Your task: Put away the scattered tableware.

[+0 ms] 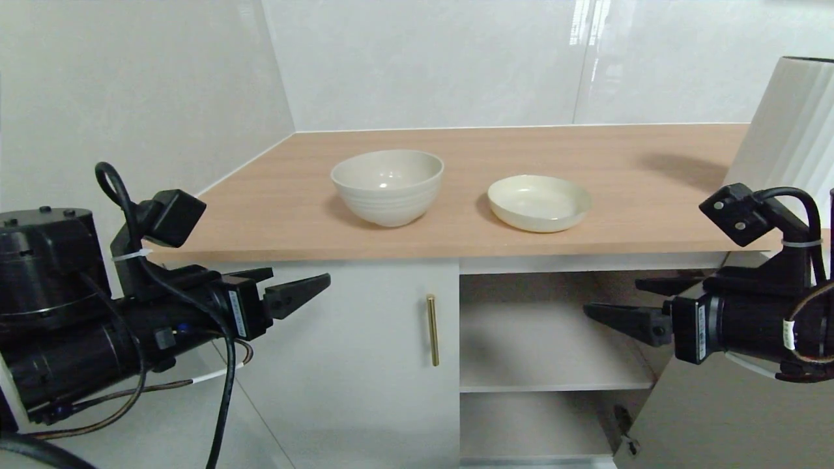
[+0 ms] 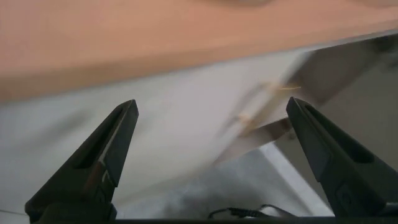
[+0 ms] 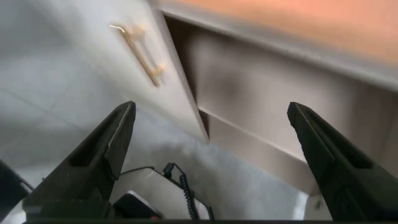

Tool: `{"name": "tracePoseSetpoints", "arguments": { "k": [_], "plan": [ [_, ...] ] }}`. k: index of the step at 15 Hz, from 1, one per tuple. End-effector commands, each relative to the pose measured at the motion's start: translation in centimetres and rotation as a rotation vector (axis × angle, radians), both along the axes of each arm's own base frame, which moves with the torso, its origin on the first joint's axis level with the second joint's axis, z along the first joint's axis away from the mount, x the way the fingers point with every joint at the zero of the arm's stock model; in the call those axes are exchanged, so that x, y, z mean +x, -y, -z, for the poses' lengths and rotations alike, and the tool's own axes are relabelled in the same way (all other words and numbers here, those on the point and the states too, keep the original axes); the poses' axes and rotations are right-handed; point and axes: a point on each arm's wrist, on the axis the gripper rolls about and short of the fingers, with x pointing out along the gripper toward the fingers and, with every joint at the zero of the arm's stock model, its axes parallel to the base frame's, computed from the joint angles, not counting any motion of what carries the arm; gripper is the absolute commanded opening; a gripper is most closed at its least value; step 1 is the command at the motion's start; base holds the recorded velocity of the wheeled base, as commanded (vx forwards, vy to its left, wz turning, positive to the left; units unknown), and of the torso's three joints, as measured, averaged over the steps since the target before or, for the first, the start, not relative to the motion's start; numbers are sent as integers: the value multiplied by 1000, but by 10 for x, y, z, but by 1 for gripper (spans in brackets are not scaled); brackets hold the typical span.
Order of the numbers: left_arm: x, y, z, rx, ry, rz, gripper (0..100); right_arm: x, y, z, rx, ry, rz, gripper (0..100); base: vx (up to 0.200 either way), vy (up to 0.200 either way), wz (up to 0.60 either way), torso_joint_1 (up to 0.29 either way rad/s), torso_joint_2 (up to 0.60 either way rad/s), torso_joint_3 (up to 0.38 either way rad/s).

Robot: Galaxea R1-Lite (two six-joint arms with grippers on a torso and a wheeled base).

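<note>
A deep cream bowl [image 1: 387, 186] stands upright on the wooden bench [image 1: 651, 215], not far from the front edge. To the robot's right of the bowl, near it but not touching, a shallow cream dish [image 1: 539, 202] also rests on the bench, a little closer to the front edge than the bowl is. Both are the right way up and nothing lies inside them.

Below the bowl, under the bench, there is a white cabinet door [image 1: 365, 365] which is closed, with a slim brass handle [image 1: 431, 329] standing vertical at its right side. Below and to the right of the bowl, under the dish, the next compartment is open. It has one white shelf [image 1: 547, 365] across it, and its own door [image 1: 717, 417] is swung outward at the far right.

The left end effector [image 1: 300, 277] hangs lower than the bowl and to its left, in front of the closed door, with its two dark fingers spread apart and holding nothing. The right end effector [image 1: 611, 295] hangs lower than the bowl and well to its right, in front of the open compartment, also spread wide and holding nothing.
</note>
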Motion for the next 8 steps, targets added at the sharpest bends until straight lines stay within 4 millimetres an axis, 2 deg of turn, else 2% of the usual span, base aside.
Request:
{"name": "tracePoseSetpoints", "arguments": {
  "k": [1,8],
  "plan": [
    [1,0,1,1,-5,-2,100,0,0,0,-1,0,2,100,0,0,0,149,-520,-256],
    [2,0,3,3,-13,-2,100,1,0,1,-3,-2,3,100,0,0,0,229,-470,-272]
  ]
}}
